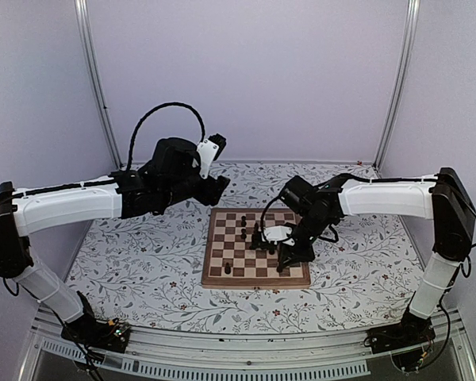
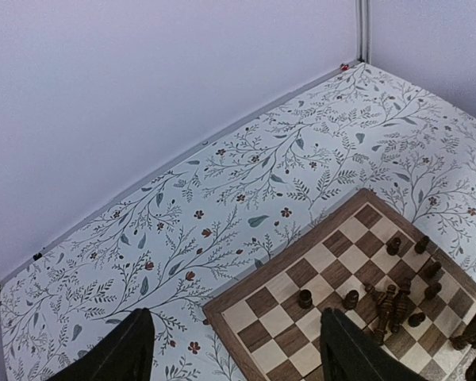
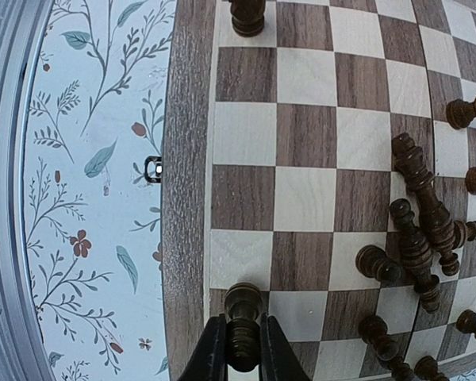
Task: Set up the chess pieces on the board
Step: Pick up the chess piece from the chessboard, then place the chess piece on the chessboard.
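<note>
The board (image 1: pixel 254 282) lies on the floral table between the arms. My right gripper (image 3: pixel 243 353) is shut on one dark chess piece (image 3: pixel 243 317), held over a square in the column beside the board's border (image 3: pixel 186 159). Several fallen chess pieces (image 3: pixel 420 214) lie in a tangle further in, and one (image 3: pixel 247 16) stands upright at an edge square. In the top view the right gripper (image 1: pixel 284 255) is low over the board's right part. My left gripper (image 1: pixel 219 190) hovers open and empty above the table behind the board's far left corner; its fingers (image 2: pixel 127 349) frame a board corner (image 2: pixel 222 313).
Floral table cloth (image 1: pixel 143 262) surrounds the board. White walls and metal corner posts (image 1: pixel 95 79) close off the back and sides. A small metal clasp (image 3: pixel 152 169) sticks out from the board's side. A single piece (image 1: pixel 228 267) stands near the board's front left.
</note>
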{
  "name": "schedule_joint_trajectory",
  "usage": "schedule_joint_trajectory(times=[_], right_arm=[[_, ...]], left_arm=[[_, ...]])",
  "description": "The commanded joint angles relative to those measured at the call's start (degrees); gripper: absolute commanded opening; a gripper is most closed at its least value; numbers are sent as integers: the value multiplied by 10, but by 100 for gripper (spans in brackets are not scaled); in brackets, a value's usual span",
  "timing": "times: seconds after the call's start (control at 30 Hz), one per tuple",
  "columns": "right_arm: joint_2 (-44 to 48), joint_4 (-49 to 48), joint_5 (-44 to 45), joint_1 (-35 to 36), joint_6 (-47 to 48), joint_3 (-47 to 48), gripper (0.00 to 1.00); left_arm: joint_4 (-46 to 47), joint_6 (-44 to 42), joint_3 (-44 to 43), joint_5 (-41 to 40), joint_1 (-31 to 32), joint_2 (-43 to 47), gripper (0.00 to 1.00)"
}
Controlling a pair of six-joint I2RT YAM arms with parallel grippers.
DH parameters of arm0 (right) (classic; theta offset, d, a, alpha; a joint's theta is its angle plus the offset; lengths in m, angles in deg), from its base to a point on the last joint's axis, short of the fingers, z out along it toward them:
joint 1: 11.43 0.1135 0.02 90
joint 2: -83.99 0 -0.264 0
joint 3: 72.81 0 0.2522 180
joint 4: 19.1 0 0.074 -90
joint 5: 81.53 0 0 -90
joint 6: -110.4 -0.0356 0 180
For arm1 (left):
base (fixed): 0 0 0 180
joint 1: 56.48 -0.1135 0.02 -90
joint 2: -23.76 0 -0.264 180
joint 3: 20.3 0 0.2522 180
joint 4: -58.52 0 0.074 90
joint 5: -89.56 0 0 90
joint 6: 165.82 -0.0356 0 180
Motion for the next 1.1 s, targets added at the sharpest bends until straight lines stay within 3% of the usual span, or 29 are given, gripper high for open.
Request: schedule_joint_trajectory(times=[0.0, 1.07], right_arm=[[-10, 7, 1, 13, -8, 28, 6], [-92, 23, 26, 56, -36, 119, 5]], left_arm=[[-5, -4, -16, 2, 8, 1, 73], [1, -14, -12, -29, 8, 11, 74]])
